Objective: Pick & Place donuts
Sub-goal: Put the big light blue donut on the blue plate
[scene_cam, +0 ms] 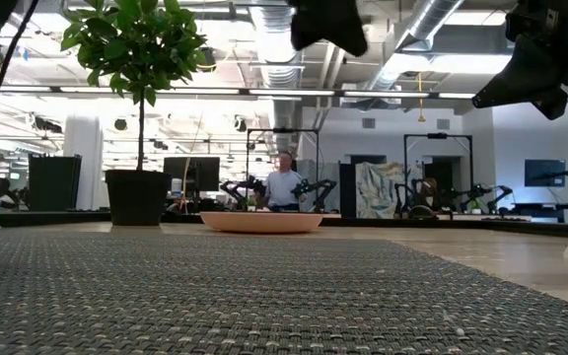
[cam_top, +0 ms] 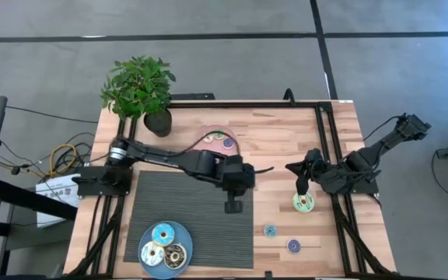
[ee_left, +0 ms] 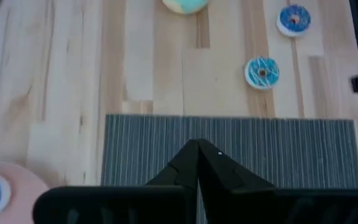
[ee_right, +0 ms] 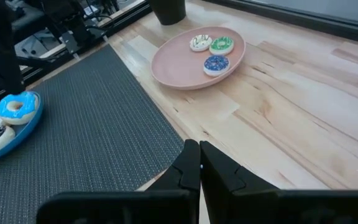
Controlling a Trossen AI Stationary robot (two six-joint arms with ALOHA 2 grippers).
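Note:
Several donuts show. Three lie on the blue plate [cam_top: 148,235] at the mat's near left: a teal one [ee_right: 14,107] and two more [cam_top: 164,253]. Three lie on the pink plate [ee_right: 173,68] at the far middle: cream [ee_right: 199,42], green [ee_right: 221,44] and blue [ee_right: 216,64]. A pale green donut [cam_top: 303,203] and two small blue ones [ee_left: 262,72] [ee_left: 293,20] lie on the bare wood at the right. My left gripper [ee_left: 197,150] hangs shut over the mat's right part [cam_top: 233,207]. My right gripper [cam_top: 301,189] hangs shut just beyond the pale green donut, above the wood [ee_right: 199,155].
A grey ribbed mat [cam_top: 189,210] covers the table's near left half. A potted plant [cam_top: 142,89] stands at the far left corner. Black frame rails [cam_top: 327,140] run along the table's sides. Beyond the table, a person [scene_cam: 284,182] sits in the room.

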